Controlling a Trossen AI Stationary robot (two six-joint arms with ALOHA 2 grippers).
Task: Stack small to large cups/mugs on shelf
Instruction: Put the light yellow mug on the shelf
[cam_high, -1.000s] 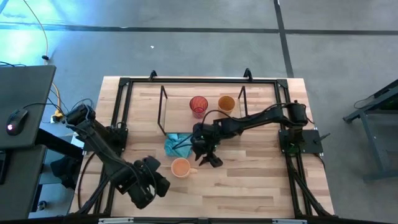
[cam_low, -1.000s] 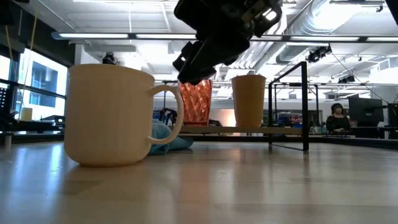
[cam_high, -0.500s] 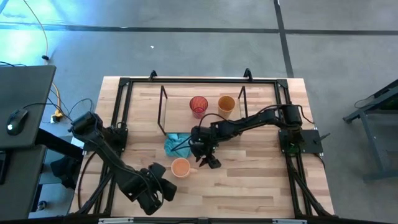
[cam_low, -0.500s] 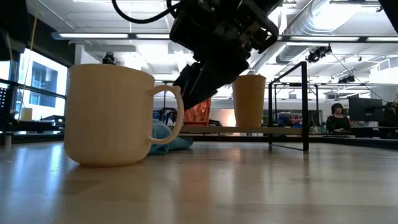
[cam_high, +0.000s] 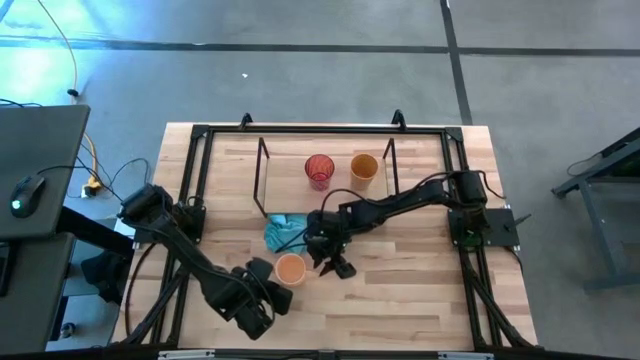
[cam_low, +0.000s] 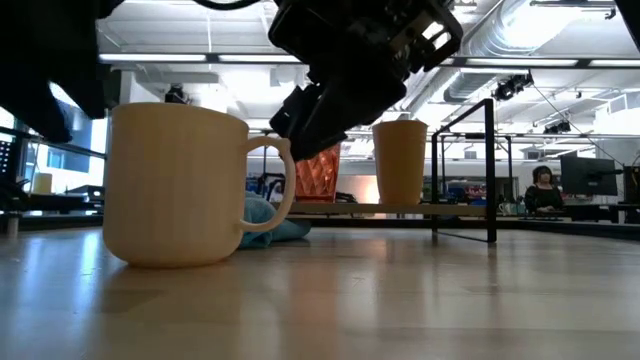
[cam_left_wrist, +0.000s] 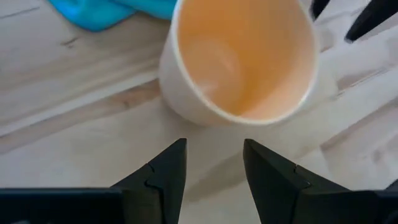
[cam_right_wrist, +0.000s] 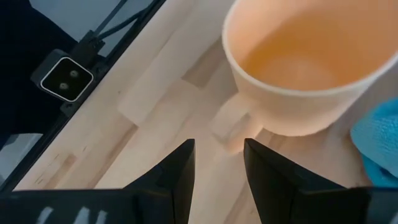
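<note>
A light orange mug (cam_high: 290, 268) stands upright on the tabletop, its handle (cam_right_wrist: 233, 124) toward the table's right. My left gripper (cam_left_wrist: 214, 155) is open at the mug's near-left side, a little short of its wall. My right gripper (cam_right_wrist: 219, 155) is open just right of the handle, slanting down, with nothing between its fingers. The red patterned cup (cam_high: 319, 168) and the amber tumbler (cam_high: 364, 166) stand upright side by side on the shelf board (cam_low: 400, 208).
A teal-blue cloth (cam_high: 283, 232) lies crumpled just beyond the mug, in front of the shelf. The shelf's black wire frame (cam_high: 262, 175) stands at the table's far middle. A black rail frame (cam_high: 195, 180) runs round the tabletop. Bare wood lies to the near right.
My left gripper has come down and toward the table's right, closing in on the mug, still open. My right gripper has sunk a little toward the near edge beside the mug's handle. The mug and the two cups on the shelf have stayed put.
</note>
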